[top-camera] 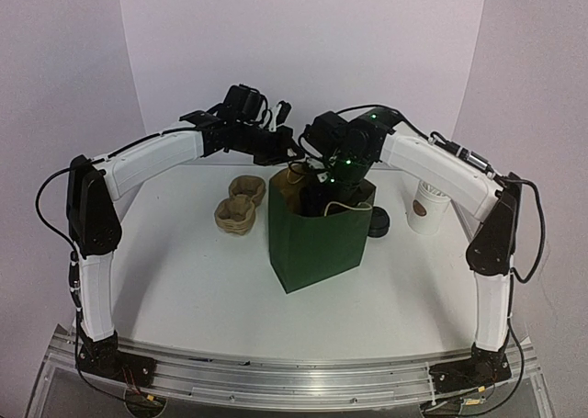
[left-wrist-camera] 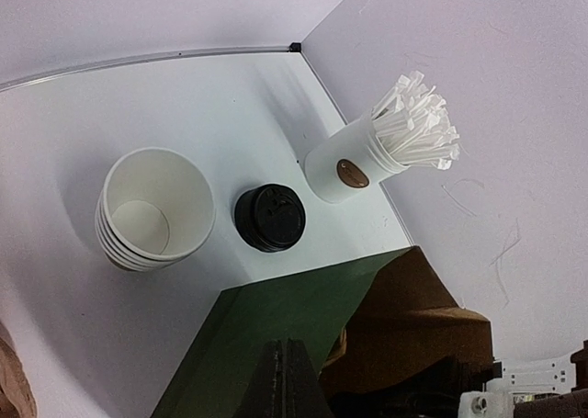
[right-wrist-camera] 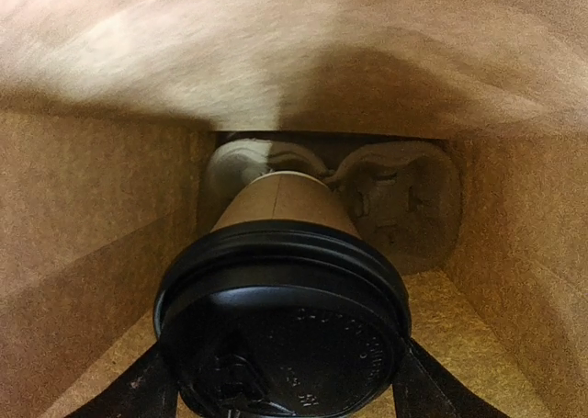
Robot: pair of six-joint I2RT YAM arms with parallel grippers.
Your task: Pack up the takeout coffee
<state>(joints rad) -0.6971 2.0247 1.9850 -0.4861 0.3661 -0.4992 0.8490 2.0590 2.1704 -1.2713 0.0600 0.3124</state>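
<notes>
Right gripper [right-wrist-camera: 285, 358] clamped on takeout coffee [right-wrist-camera: 287, 211] deep inside green bag [top-camera: 317, 239]. Cup axis upright, base toward 1 of 2 visible wells of pulp carrier [right-wrist-camera: 404, 197] on bag floor; whether seated, unclear. Left gripper [left-wrist-camera: 285, 381] shut and empty near bag rim.

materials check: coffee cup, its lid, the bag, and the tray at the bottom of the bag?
Cup: kraft paper, matte brown, with a visible side seam.
Lid: black plastic, semi-gloss, with embossed lettering.
Bag: paper, flat green outside and raw fibrous brown inside, with sharp fold creases.
Tray: probably molded pulp, pale and rough, with rounded pressed wells.
</notes>
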